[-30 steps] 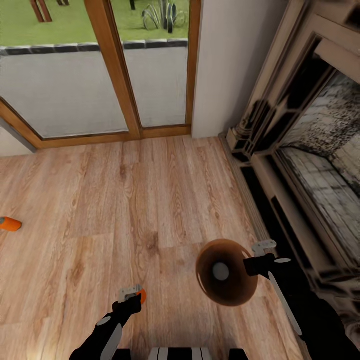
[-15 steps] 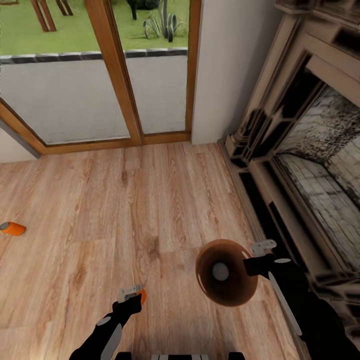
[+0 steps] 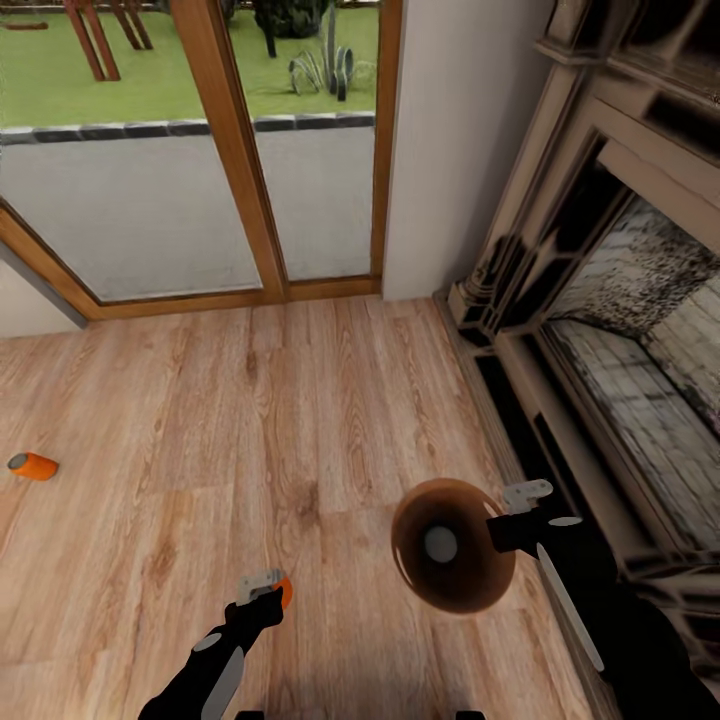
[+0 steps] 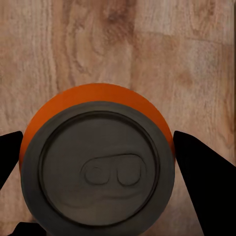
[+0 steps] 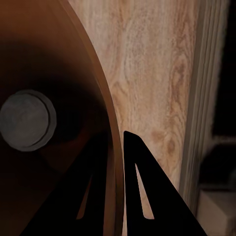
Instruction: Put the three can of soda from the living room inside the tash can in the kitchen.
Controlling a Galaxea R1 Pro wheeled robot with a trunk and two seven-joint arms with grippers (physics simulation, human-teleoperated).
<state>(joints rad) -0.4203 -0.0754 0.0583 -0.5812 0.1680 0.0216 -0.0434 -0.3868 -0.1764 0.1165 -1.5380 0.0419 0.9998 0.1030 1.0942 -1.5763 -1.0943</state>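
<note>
My view has tilted up; my left fingers (image 3: 262, 582) still grip an orange can (image 3: 285, 592), my right fingers (image 3: 528, 492) apparently still pinch the bin (image 3: 452, 545) rim.

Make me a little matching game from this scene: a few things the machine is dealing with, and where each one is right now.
Things:
1. orange drink can with grey metal top
2. second orange drink can
3. round brown-lined bin
4. grey-topped can

Places:
A. lying on the wood floor, far to the robot's left
B. gripped at its rim by the right hand
C. between the fingers of the left hand
D. at the bottom of the bin

Pairs: 1-C, 2-A, 3-B, 4-D
</note>
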